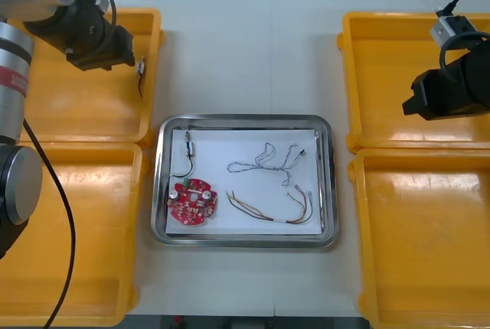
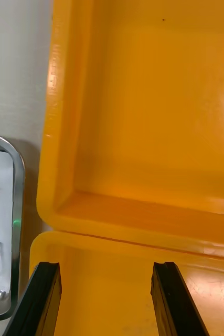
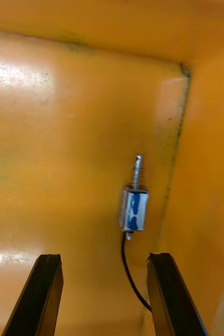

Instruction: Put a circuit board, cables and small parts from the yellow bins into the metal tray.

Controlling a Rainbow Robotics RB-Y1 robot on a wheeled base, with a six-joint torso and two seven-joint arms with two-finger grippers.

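My left gripper (image 3: pixel 105 296) is open over the far left yellow bin (image 1: pixel 46 115), near its right wall. Just beyond its fingertips lies a small metal part (image 3: pixel 134 206) with a blue label and a black cable (image 3: pixel 131 278) trailing back between the fingers. In the front view the same part (image 1: pixel 141 68) lies just right of the left gripper (image 1: pixel 126 47). My right gripper (image 2: pixel 106 299) hangs open and empty over the wall between the two right bins. The metal tray (image 1: pixel 243 121) holds a red circuit board (image 1: pixel 193 201), a black cable with a metal part (image 1: pixel 187 154), a blue and white cable (image 1: pixel 266 159) and a red and yellow cable (image 1: pixel 276 208).
The near left bin (image 1: pixel 69 268) and both right bins (image 1: pixel 383 61) (image 1: pixel 425 245) look bare. The tray's rim (image 2: pixel 18 173) shows beside the right bins in the right wrist view. Bare table runs between tray and bins.
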